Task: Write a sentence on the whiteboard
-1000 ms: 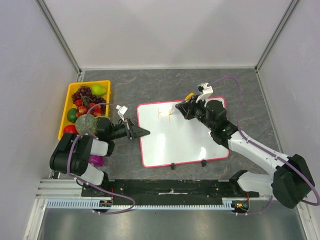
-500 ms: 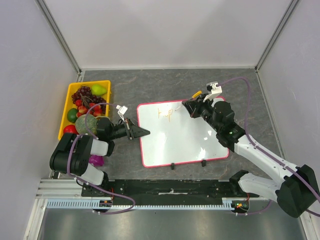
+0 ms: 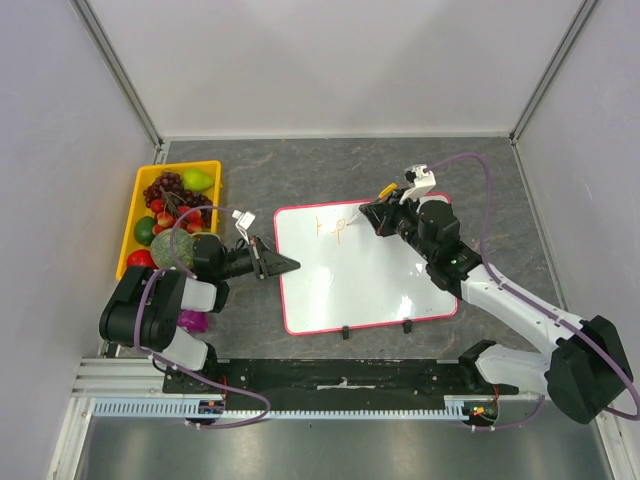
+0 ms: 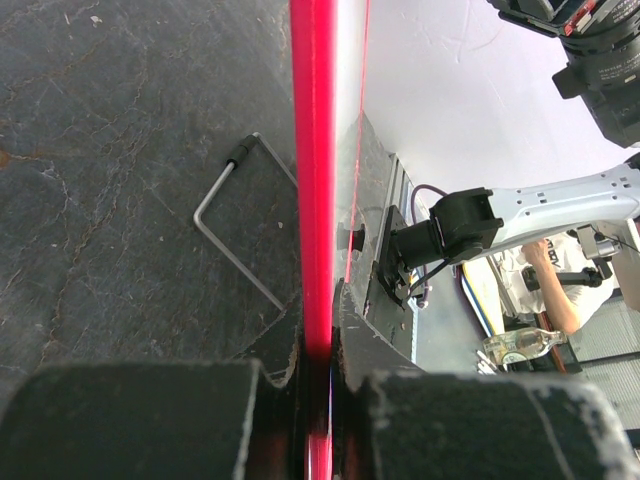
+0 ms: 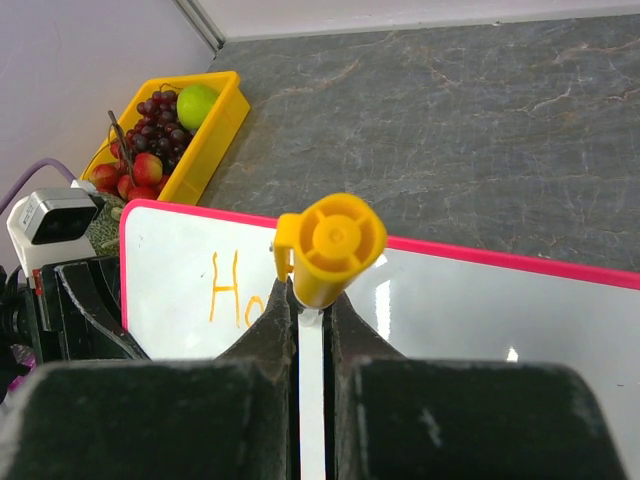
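Observation:
The whiteboard is propped at a slant over the grey table, pink-red frame around it, two black feet on its near edge. Orange letters of the sentence, reading about "Hop", sit near its far left corner. My right gripper is shut on a white marker with a yellow cap, held over the board just right of the letters. Its tip is hidden. My left gripper is shut on the board's left edge, seen as a red strip between the jaws.
A yellow fruit tray with grapes, apples and a pear stands at the far left, also in the right wrist view. A purple fruit lies by the left arm. A bent metal rod lies beside the board's edge.
My right gripper moved right, then back left, with the marker. More orange strokes show on the board. The left gripper and the board have not moved.

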Controlling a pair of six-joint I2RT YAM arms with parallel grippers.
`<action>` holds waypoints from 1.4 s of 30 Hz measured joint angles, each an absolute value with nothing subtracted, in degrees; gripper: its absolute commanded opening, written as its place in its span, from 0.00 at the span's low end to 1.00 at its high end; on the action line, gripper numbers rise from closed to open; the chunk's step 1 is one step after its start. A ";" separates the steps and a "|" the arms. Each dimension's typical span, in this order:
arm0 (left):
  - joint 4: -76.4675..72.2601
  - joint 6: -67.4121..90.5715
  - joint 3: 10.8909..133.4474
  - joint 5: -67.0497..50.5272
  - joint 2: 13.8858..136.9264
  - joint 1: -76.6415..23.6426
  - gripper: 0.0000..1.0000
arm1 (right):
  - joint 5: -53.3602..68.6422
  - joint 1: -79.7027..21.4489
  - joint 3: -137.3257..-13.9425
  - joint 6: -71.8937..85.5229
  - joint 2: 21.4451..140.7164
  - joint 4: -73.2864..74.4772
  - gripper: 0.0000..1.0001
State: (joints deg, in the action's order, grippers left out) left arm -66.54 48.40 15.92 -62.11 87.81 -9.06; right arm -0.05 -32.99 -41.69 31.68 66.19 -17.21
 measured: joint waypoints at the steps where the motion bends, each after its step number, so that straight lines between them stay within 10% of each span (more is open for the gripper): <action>1: -66.52 48.42 15.92 -62.11 87.81 -9.06 0.02 | 0.01 -32.99 -41.69 31.79 66.37 -17.41 0.00; 42: -66.11 48.45 15.92 -61.98 87.81 -8.99 0.02 | -4.58 -32.99 -43.44 29.95 67.11 -16.36 0.00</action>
